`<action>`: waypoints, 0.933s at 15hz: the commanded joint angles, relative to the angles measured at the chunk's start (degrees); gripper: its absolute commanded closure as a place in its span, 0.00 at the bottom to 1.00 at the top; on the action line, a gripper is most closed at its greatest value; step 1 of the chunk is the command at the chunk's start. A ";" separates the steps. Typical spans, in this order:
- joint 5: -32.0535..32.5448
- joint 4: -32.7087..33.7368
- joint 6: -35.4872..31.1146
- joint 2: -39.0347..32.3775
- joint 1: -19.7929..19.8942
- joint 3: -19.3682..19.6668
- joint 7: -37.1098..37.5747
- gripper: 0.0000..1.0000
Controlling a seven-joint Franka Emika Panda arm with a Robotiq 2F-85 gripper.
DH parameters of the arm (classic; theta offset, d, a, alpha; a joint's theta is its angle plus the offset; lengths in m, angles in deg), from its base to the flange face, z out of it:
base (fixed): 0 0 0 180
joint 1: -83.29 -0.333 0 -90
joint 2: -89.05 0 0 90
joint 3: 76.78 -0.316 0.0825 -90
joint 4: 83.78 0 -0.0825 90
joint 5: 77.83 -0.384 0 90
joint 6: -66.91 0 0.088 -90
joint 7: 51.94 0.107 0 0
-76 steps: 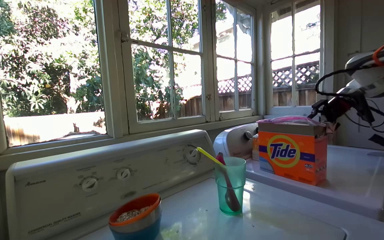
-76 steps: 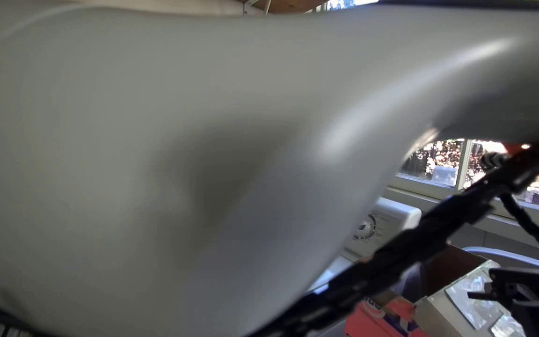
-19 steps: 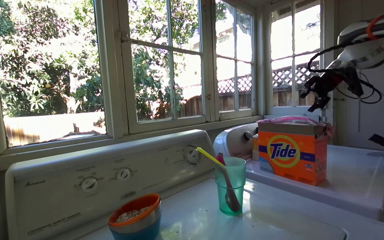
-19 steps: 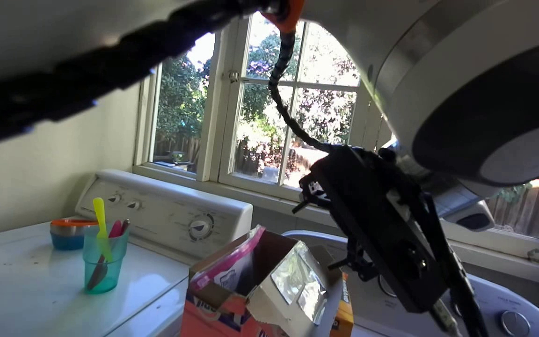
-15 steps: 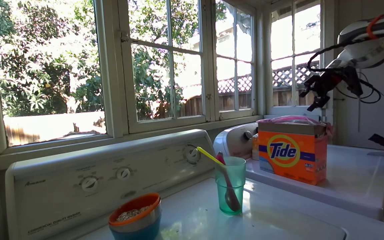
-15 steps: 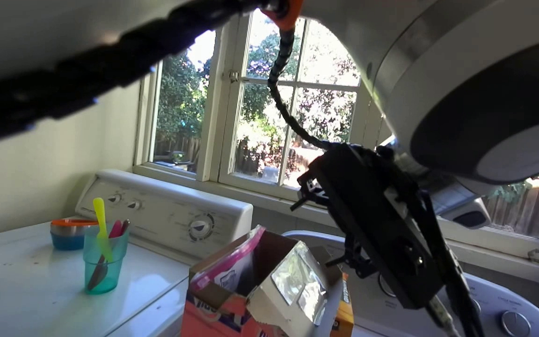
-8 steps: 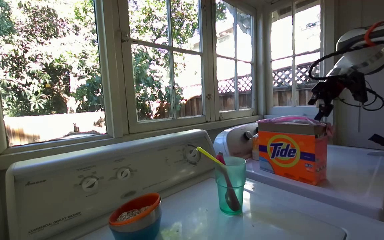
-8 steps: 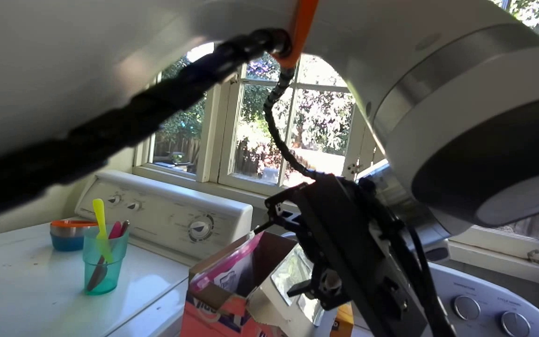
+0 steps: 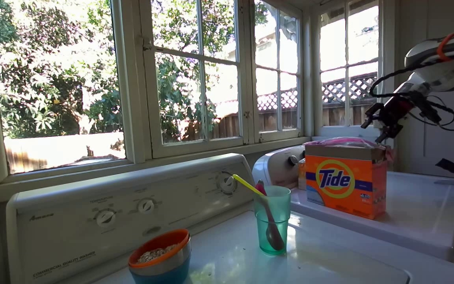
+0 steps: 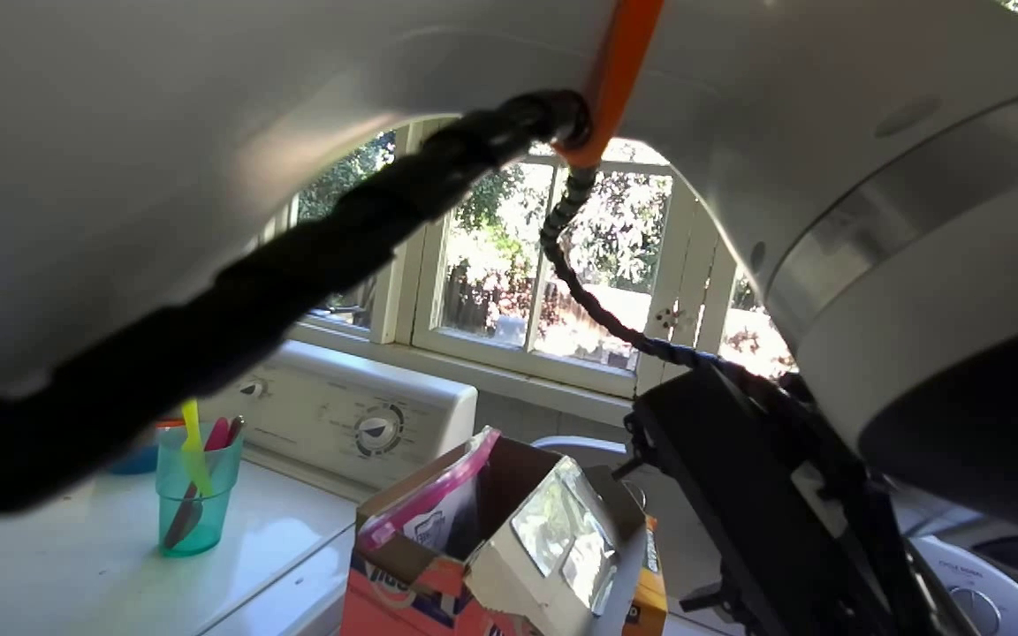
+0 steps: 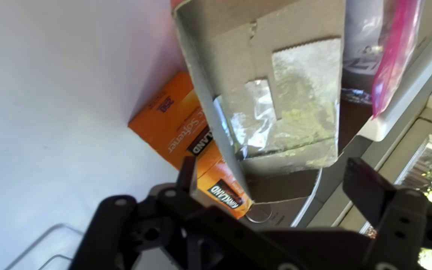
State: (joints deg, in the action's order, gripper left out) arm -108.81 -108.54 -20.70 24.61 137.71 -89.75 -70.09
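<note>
Fingers (image 11: 366,190) lower than moments ago, wide apart, empty, near Tide box (image 9: 341,187), orange carton (image 11: 174,123).

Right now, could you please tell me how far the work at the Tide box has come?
Done: the Tide box already stands open at the top. In hand: nothing; the gripper is open near it, empty. Left, probably: a grasp, since the pink-edged bag in the box's opening is not held.

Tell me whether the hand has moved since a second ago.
Yes: in an exterior view, the hand is lower and further toward the picture's right, judged against the window behind it and the unmoved Tide box.
</note>
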 commanded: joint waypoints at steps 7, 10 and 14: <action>7.45 -0.29 -1.59 -0.87 -3.05 3.23 9.07 0.00; 6.30 -1.15 0.38 -1.46 -2.98 2.06 9.27 0.00; 5.48 1.41 3.29 -4.25 -3.45 1.23 9.98 0.00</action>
State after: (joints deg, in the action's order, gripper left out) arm -102.78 -110.06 -20.45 22.87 134.50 -87.77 -61.91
